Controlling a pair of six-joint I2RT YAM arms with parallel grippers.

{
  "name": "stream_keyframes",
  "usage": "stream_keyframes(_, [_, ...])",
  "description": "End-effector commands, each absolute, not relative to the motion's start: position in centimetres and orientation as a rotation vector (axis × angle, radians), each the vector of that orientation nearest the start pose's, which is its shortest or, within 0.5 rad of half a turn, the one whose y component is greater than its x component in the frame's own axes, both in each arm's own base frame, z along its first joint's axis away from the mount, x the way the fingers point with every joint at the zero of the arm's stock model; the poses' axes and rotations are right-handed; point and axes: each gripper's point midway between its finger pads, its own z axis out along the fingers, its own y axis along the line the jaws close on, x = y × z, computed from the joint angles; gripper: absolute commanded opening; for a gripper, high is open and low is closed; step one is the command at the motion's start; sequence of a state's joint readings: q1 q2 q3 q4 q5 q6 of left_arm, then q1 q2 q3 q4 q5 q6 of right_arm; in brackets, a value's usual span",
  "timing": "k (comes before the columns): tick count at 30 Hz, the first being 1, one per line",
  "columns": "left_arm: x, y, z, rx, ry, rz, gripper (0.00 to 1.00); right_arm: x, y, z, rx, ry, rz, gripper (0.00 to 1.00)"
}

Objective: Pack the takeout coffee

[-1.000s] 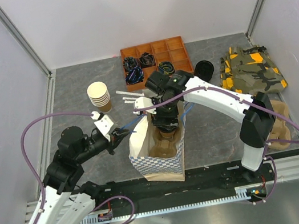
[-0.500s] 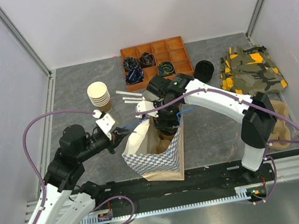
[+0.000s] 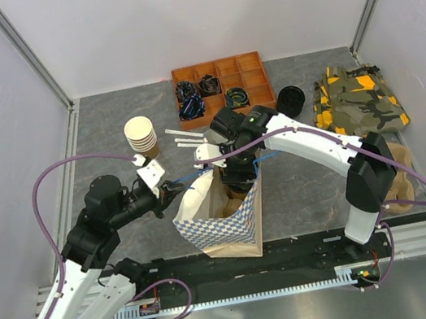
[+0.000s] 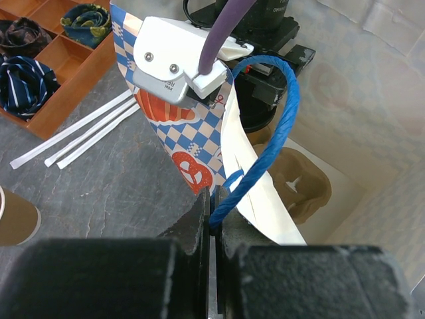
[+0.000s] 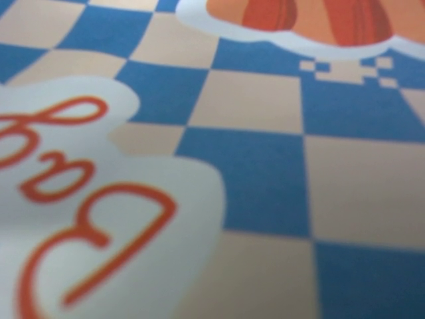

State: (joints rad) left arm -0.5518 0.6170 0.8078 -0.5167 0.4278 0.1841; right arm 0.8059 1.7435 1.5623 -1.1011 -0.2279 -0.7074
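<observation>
grey slate-look table (image 3: 106,112) under white walls, and we go straight to the left gripper (image 4: 214,222). its fingers (image 4: 194,222) are pressed tight together on the blue rope handle (image 4: 269,143) of the checked paper bag (image 3: 209,228), and the handle arcs up from that pinch to the bag's rim. the bag stands upright at mid-table between the two arms, mouth open, its left rim drawn toward that gripper.

inside, the left wrist camera catches a brown pulp carrier (image 4: 302,189) low in the bag. the right gripper (image 3: 237,178) is down in the bag's mouth at the far side. its wrist camera sees nothing but blurred blue-and-tan checks and red lettering up close, so whether it is clamped or slack, i cannot tell. the takeout coffee? can't pick it out; anything under that gripper is hidden by the arm and the bag wall.

moving outward: pale flat sticks (image 3: 184,137) lie just behind the bag, with a stack of lidless paper cups (image 3: 141,135) to their left. the orange divided tray (image 3: 250,66) sits at the back, dark rolled fabric in its left compartments. a round black lid (image 3: 291,99) rests just off the tray's right end, and whether a cup sits beneath it i cannot say. a camouflage cloth (image 3: 355,101) lies beyond it, and another pulp carrier (image 3: 403,167) sits by the right arm.
</observation>
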Motion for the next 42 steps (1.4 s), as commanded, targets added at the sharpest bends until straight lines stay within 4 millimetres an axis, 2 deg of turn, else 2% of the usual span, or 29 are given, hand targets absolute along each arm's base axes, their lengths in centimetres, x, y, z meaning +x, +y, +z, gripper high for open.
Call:
stream_keyframes(1, [17.4, -18.4, 27.9, 0.973, 1.591, -0.628, 0.02, 24.6, 25.4, 14.5, -1.972, 2.056, 0.268, 0.62])
stream_keyframes(2, [17.3, -18.5, 27.9, 0.976, 1.589, -0.634, 0.02, 24.6, 25.4, 14.7, -1.968, 2.052, 0.275, 0.68])
stream_keyframes(4, [17.4, -18.5, 28.1, 0.977, 1.585, -0.630, 0.02, 24.7, 25.5, 15.3, -1.959, 2.033, 0.285, 0.70])
stream_keyframes(10, [17.5, -18.6, 28.5, 0.974, 1.580, -0.635, 0.02, 25.1, 25.8, 16.3, -1.940, 1.999, 0.310, 0.85])
stream_keyframes(22, [17.8, -19.0, 28.8, 0.975, 1.576, -0.642, 0.02, 25.1, 25.9, 17.0, -1.929, 1.980, 0.331, 0.96])
stream_keyframes(29, [17.7, -19.1, 29.1, 0.979, 1.569, -0.648, 0.02, 25.9, 26.0, 18.7, -1.865, 1.960, 0.343, 0.96])
stream_keyframes(38, [17.7, -19.2, 29.5, 0.980, 1.560, -0.649, 0.02, 26.0, 26.5, 20.7, -1.825, 1.914, 0.371, 0.98])
stream_keyframes(42, [17.9, -19.3, 29.7, 0.975, 1.565, -0.647, 0.06, 25.9, 26.3, 21.3, -1.823, 1.887, 0.370, 0.98])
